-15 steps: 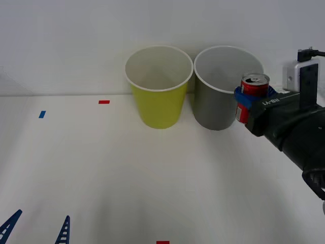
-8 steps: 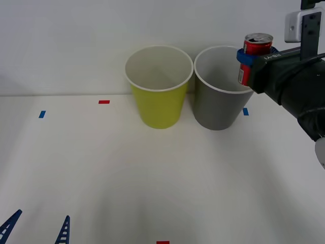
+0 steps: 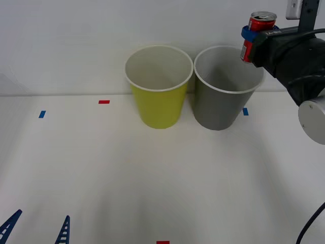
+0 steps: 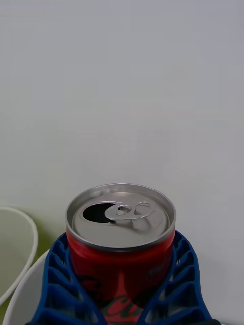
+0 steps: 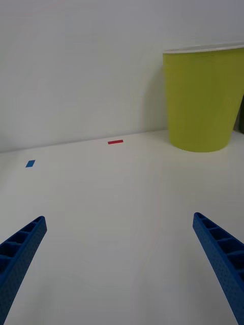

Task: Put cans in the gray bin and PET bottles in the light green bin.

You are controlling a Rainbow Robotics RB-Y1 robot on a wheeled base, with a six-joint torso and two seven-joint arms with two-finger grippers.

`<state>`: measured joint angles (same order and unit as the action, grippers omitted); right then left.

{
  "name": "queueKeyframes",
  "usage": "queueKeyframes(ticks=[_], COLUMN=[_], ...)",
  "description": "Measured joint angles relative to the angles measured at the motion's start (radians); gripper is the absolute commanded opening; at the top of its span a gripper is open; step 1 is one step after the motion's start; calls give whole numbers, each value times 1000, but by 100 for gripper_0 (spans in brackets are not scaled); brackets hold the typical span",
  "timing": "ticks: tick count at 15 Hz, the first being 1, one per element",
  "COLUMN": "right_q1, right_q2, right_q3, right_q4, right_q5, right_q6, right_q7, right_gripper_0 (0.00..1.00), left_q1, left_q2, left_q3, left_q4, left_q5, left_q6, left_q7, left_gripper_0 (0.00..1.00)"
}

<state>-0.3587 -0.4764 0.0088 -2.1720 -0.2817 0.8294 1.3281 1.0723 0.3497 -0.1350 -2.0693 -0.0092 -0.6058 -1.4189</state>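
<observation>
My right gripper (image 3: 252,36) is shut on a small red can (image 3: 258,31) with a silver top, held upright in the air just above the right rim of the gray bin (image 3: 223,99). Up close in the right wrist view, the can (image 4: 121,238) sits between the blue ribbed fingers (image 4: 56,284), pull-tab up. The light green bin (image 3: 159,94) stands to the left of the gray one, touching or nearly so; it also shows in the left wrist view (image 5: 206,96). My left gripper (image 3: 35,229) rests open low at the front left, its fingers (image 5: 20,254) wide apart over bare table.
Small tape marks lie on the white table: a red one (image 3: 104,101), blue ones (image 3: 42,114) (image 3: 246,111), and a red one at the front edge (image 3: 162,242). A white wall rises right behind the bins.
My right arm has lifted the can from beside the gray bin's right side up to above its rim. The left arm has stayed still.
</observation>
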Motion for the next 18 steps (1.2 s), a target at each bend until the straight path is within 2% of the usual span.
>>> queueKeyframes(ticks=[3,7,15,16,17,18], right_q1=[-48,-81,-89,-91,-92,-92], right_q2=[2,-9,-22,-22,-22,-22], right_q3=[18,42,73,74,74,74], right_q4=[93,228,253,253,253,253], right_q5=[-26,-38,-23,-22,-20,-15], right_q6=[-71,-272,-297,-297,-297,-297], right_q7=[-8,-4,-6,-4,-2,-1], right_gripper_0=[2,2,2,15,45,69], left_q1=[0,0,0,0,0,0], left_q2=[0,0,0,0,0,0], left_q3=[0,0,0,0,0,0], left_q4=[0,0,0,0,0,0], left_q5=[0,0,0,0,0,0], left_q6=[0,0,0,0,0,0], left_q7=[0,0,0,0,0,0], left_gripper_0=[100,100,100,100,100,100])
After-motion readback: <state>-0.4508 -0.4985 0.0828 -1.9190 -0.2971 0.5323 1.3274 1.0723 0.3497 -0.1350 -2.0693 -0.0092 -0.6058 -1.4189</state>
